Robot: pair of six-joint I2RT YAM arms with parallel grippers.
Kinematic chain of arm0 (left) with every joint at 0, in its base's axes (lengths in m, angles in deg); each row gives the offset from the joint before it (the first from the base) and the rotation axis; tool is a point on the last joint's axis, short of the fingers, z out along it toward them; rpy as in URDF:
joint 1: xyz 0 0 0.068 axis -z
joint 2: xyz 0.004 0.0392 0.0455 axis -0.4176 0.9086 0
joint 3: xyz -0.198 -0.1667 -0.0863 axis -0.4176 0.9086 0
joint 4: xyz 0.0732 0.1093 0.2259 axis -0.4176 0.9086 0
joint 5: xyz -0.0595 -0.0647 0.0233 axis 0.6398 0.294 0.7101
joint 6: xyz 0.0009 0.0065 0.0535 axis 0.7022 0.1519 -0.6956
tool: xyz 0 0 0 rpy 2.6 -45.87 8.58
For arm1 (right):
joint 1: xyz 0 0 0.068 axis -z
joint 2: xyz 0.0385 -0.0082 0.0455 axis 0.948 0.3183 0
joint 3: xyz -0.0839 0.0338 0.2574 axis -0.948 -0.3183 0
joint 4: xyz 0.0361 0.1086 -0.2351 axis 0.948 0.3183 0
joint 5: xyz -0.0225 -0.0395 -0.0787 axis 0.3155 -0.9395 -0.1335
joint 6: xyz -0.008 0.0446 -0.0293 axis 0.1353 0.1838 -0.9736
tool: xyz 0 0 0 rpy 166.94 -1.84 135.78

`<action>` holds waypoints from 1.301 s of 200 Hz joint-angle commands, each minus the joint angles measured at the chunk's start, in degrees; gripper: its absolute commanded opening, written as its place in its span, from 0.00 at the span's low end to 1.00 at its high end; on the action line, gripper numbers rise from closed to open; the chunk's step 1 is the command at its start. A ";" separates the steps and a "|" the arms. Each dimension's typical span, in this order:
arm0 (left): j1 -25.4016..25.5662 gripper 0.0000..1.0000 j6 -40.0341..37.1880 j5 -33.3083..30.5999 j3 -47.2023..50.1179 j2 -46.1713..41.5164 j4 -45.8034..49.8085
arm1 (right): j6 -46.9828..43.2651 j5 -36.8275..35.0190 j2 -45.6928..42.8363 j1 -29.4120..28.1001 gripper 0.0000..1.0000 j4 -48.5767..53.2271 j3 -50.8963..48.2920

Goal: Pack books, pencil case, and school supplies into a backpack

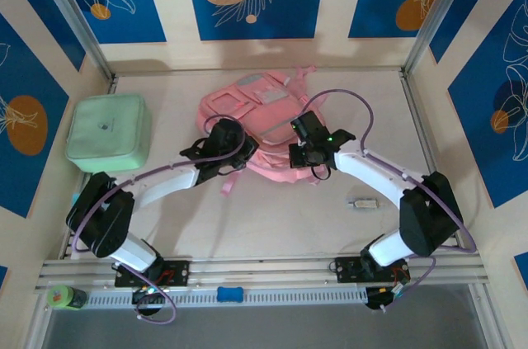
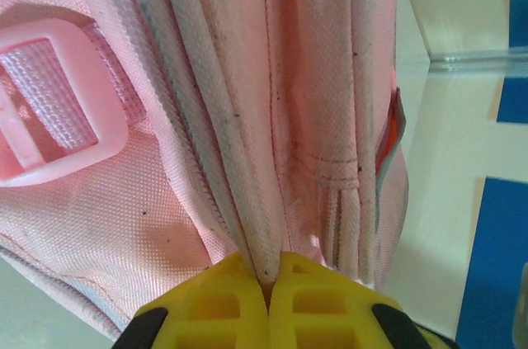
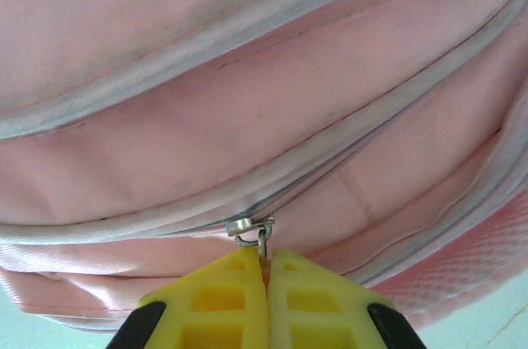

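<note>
Backpack (image 1: 256,110), seen from above, lay at the far middle of the table (image 1: 330,225), with a green box (image 1: 109,132) to its left. In the left wrist view, the left gripper (image 2: 266,287) pinched a backpack seam, its fingers pressed together. In the right wrist view, the right gripper (image 3: 266,271) pinched the zip pull (image 3: 261,242).

Pale wood tabletop (image 1: 280,221) beneath blue floral wall panels (image 1: 252,2)

Bright, even overhead light leaves only faint, soft shadows on the pale wooden table (image 1: 280,225) in the sharp top view. The left wrist view renders the weave of the pink woven-fabric backpack (image 2: 206,159) crisply, its right background washed out. In the right wrist view the small metal zipper pull (image 3: 252,232) is sharp, the fabric behind softer.
</note>
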 commanded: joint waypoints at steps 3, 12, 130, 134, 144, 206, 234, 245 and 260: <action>-6.86 0.00 -10.24 6.23 -1.22 -2.58 -0.01 | -0.79 -2.91 -2.43 -2.88 0.00 7.81 -1.40; -8.76 0.00 -13.69 5.40 -1.87 -2.74 2.20 | -0.93 -0.15 -2.61 -5.17 0.00 7.22 -1.29; -11.39 0.45 -6.29 9.52 10.53 -7.37 -6.22 | 9.13 5.25 11.71 -15.76 0.00 -3.61 8.82; -10.19 0.46 -4.97 8.00 11.30 -7.88 -6.67 | 9.15 5.41 11.71 -15.73 0.00 -3.75 8.57; -8.13 0.48 -2.59 5.50 12.48 -8.29 -8.62 | 9.41 5.60 11.60 -15.94 0.00 -4.04 8.07; -0.53 0.43 5.70 -4.94 11.15 -2.74 -10.33 | 10.74 5.91 10.71 -16.23 0.00 -5.00 6.34; 2.31 0.38 8.77 -8.29 11.25 -1.60 -9.73 | 10.93 5.57 11.13 -16.30 0.00 -4.84 6.86; 3.28 0.38 9.97 -10.50 11.85 -2.17 -8.13 | 10.75 5.64 11.34 -16.30 0.00 -5.01 6.96; 3.64 0.40 11.88 -12.04 13.36 -2.83 -7.35 | 10.83 5.47 11.36 -16.29 0.00 -5.17 6.81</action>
